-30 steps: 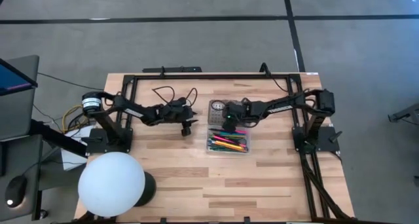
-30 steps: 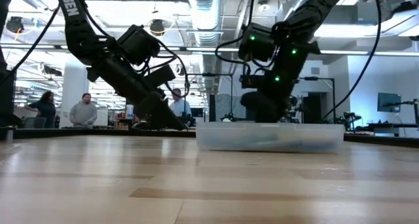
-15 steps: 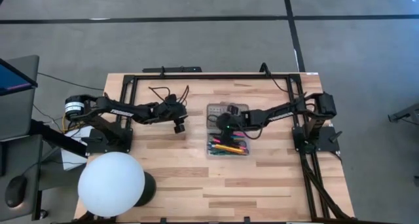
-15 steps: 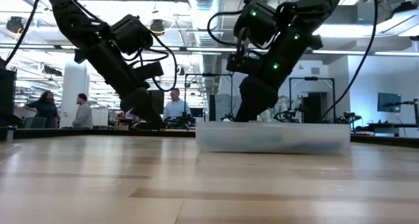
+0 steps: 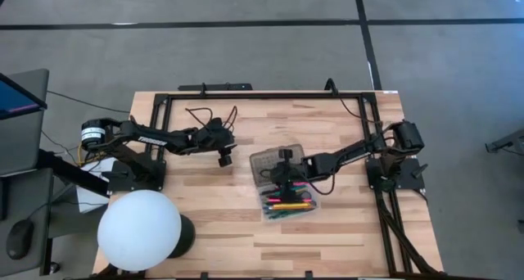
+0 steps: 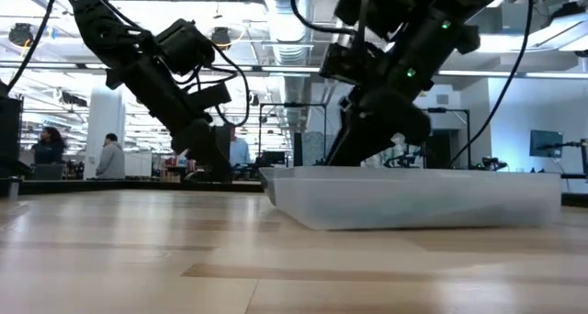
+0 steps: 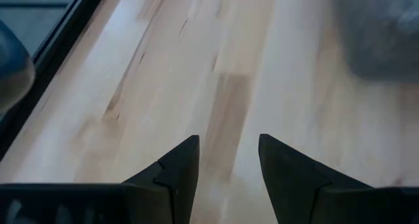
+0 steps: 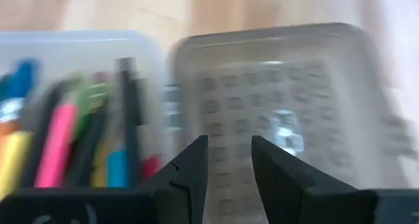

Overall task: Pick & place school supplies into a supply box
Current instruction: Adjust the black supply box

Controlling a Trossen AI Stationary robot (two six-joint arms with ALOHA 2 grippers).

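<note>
The supply box (image 5: 286, 188) lies open on the table's middle. Its dotted lid (image 5: 266, 164) is folded out toward the far left, and its translucent tray (image 5: 291, 201) holds pink, yellow, blue and black pens (image 8: 59, 142). My right gripper (image 5: 285, 172) stands over the lid beside the tray, fingers pointing down with a narrow gap (image 8: 229, 152). My left gripper (image 5: 223, 155) hovers open over bare wood (image 7: 229, 152), left of the box, touching nothing. No scissors show. My right gripper comes from above at the open lid (image 8: 275, 99), close to the edge where it meets the tray. Its own fingers (image 8: 193, 162) hide the place of contact, so the kind of hold cannot be told. The box lies flat on the table.
A white globe (image 5: 139, 229) stands at the near left corner. A black frame (image 5: 262, 95) and loose cables (image 5: 214, 115) run along the far edge. Bare wood lies near and right of the box. People stand in the room behind (image 6: 110, 156).
My right gripper has moved toward the near edge, and the open box has slid along the table with it, turning slightly. My left gripper drew back a little toward the table's left, then kept still.
</note>
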